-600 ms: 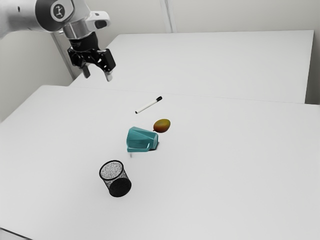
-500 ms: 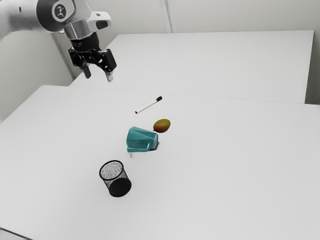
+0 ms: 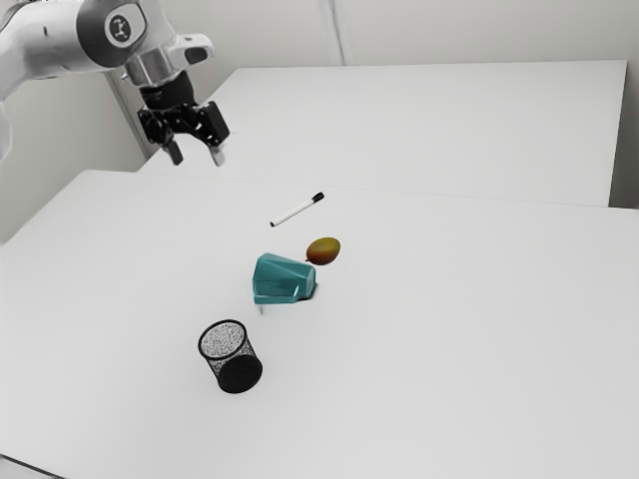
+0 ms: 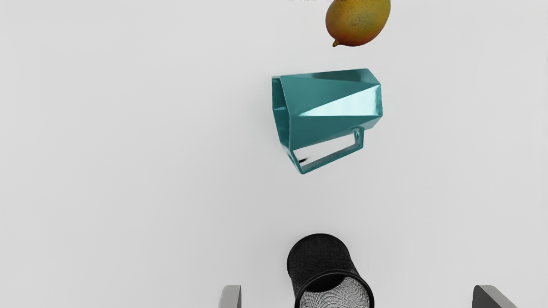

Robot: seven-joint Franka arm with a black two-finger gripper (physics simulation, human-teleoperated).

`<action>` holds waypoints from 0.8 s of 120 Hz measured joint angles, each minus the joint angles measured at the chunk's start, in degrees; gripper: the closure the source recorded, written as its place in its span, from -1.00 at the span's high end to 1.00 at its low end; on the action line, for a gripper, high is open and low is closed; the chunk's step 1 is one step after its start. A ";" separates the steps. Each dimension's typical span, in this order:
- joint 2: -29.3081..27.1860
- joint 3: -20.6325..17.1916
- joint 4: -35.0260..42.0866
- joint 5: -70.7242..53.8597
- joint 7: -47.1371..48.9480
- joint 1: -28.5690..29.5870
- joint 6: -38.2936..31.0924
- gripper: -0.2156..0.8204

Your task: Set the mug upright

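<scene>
High above the table, toward the exterior view's upper left, my gripper (image 3: 198, 158) hangs open with nothing held. A teal faceted mug (image 3: 284, 279) lies on its side on the table, well below and away from the hand. In the wrist view the fingertips of my gripper (image 4: 357, 296) stand wide apart. There the mug (image 4: 334, 105) has its open mouth facing away from its narrower base, and its handle points toward the black mesh cup.
A black mesh cup (image 3: 232, 357) (image 4: 321, 261) stands near the mug's handle side. A mango (image 3: 323, 250) (image 4: 358, 20) lies close to the mug on the other side, and a marker (image 3: 298, 210) lies beyond it. The white table (image 3: 449, 339) extends around them.
My hand has tilted slightly and the arm behind it has shifted a little in the exterior view. The mug, mango, marker and mesh cup have not moved.
</scene>
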State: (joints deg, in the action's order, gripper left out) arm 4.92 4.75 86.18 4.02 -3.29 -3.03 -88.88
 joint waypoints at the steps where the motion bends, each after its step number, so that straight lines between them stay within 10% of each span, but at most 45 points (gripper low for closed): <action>1: 0.06 0.01 0.07 0.24 -0.10 0.19 -0.12 0.55; 96: 7.24 2.07 16.80 31.89 -17.39 6.81 -18.61 0.55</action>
State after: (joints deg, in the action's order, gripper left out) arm 12.17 6.82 102.98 35.91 -20.68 3.78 -107.49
